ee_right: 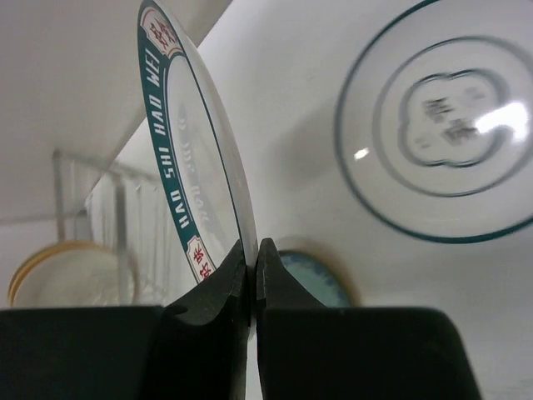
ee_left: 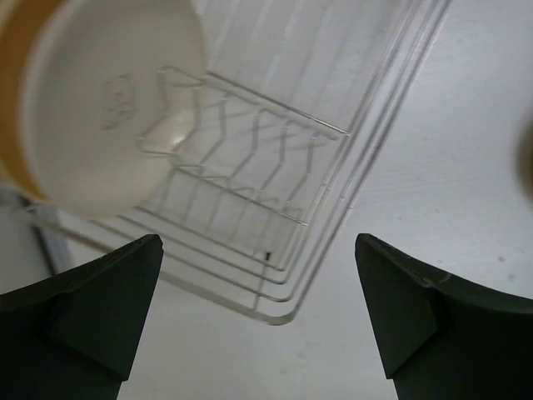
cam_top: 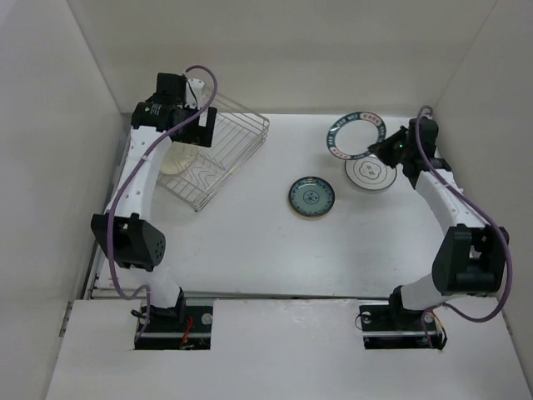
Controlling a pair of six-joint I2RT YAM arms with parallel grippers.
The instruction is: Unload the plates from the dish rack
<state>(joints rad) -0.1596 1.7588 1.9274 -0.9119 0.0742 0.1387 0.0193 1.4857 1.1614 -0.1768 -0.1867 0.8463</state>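
Two plates lie flat on the table, a teal plate and a white plate, as the right fingers pinch the rim of a patterned-rim plate, tilted just beside them; the left fingers stand wide apart above the dish rack, where a cream plate sits.

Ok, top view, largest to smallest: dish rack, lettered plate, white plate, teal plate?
1. dish rack
2. lettered plate, though it is held up nearer the camera
3. white plate and teal plate look alike
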